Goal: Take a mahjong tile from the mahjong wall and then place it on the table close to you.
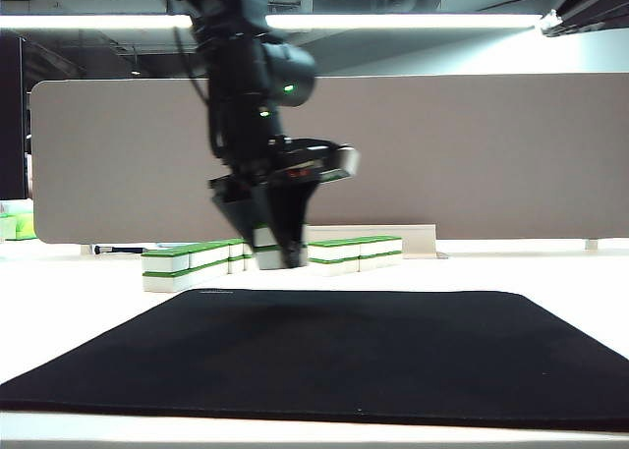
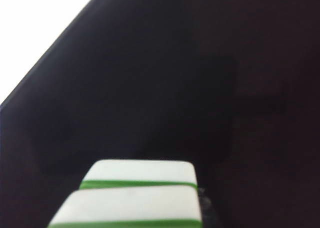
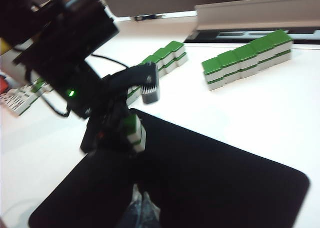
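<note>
Mat comes first: the large black rounded-corner rectangular mat (image 1: 344, 361) fills the near part of the glossy white table (image 1: 59, 292), and its whole surface is bare, so there is open room on every side of the drop spot.

A blurred grey shape at the mat's near edge in the right wrist view seems to be the right gripper (image 3: 142, 210). Its jaws are shut on nothing, and it is well apart from the tiles.

Over the mat's far edge hangs the left gripper (image 1: 273, 248), pointing down and clenched on a small white mahjong tile with a green band (image 1: 265, 238). The left wrist view shows two white faces with green bands, one over the other, so the grip may hold a stacked pair. The tile sits between the jaws with its long side running across them, above the mat and not touching it.

What the coming move turns on, I judge, is that the free mat lies below and nearer than the held tile. The left arm alone has the load, so it should come toward the mat's near edge and down.

Beyond the mat's far edge on the white tabletop stands the mahjong wall (image 1: 187, 262), a long two-high row of white blocks with green tops running obliquely away. A shorter row of the same tiles (image 1: 354, 252) stands beside it. Both are just behind the gripper. A grey-beige divider panel (image 1: 491, 154) closes the back.
</note>
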